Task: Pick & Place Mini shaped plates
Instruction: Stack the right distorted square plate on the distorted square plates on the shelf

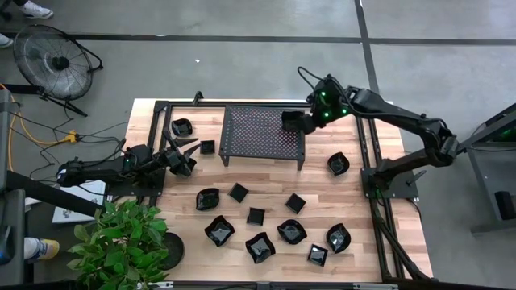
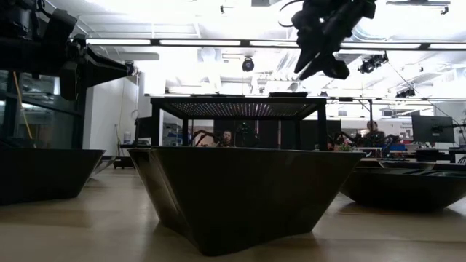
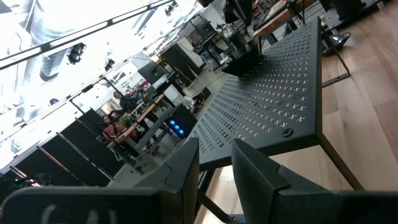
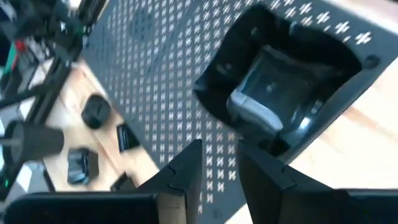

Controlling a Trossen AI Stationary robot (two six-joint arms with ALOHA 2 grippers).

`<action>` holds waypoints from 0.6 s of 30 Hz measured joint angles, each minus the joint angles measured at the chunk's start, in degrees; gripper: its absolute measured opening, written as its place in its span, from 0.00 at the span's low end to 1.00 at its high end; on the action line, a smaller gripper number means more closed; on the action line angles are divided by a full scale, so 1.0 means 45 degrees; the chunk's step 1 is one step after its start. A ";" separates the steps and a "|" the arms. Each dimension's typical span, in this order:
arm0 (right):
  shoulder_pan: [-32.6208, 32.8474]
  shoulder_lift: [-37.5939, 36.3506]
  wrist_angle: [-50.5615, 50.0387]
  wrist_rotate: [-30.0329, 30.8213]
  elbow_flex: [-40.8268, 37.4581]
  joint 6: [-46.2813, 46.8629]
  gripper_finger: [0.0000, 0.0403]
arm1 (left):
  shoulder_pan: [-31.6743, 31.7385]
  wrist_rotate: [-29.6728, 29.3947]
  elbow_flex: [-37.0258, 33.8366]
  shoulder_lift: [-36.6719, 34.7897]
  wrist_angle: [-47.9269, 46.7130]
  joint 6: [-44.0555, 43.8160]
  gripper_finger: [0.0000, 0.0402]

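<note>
Right gripper [image 4: 217, 163] hangs parted above square plate [image 4: 280, 93] on rack [image 4: 168, 56]; no readable writing.

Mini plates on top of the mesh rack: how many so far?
1. A square plate sits at the mesh rack's corner nearest the right gripper, which hovers there. That arm could hide another.

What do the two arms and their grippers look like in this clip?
Both arms are dark, near-black, jointed and slim. The right arm carries small green lights at its wrist, just behind the right gripper. The left arm ends in the left gripper, with two tapered fingers. In the wrist views the fingers are flat, matte and dark grey with squared edges.
</note>
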 joint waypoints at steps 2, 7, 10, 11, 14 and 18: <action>0.0142 -0.0112 -0.0321 -0.0094 0.0000 -0.0223 0.23 | -0.0003 0.0000 0.0000 -0.0001 -0.0005 0.0001 0.23; 0.0691 -0.0615 -0.0903 0.0024 0.0000 -0.0586 0.23 | -0.0001 0.0000 0.0000 0.0003 0.0000 0.0000 0.23; 0.1210 -0.0996 -0.0998 0.0710 0.0000 -0.0609 0.23 | -0.0001 0.0000 0.0000 0.0003 -0.0003 0.0000 0.23; 0.1435 -0.1104 -0.1045 0.1009 0.0000 -0.0611 0.23 | 0.0002 0.0000 0.0000 -0.0002 0.0000 0.0001 0.23; 0.2113 -0.1309 -0.1125 0.1772 0.0000 -0.0757 0.23 | 0.0002 0.0000 0.0000 -0.0001 0.0000 0.0000 0.23; 0.3130 -0.1360 -0.1260 0.2421 0.0000 -0.0903 0.23 | -0.0001 0.0000 0.0000 -0.0002 -0.0001 0.0001 0.23</action>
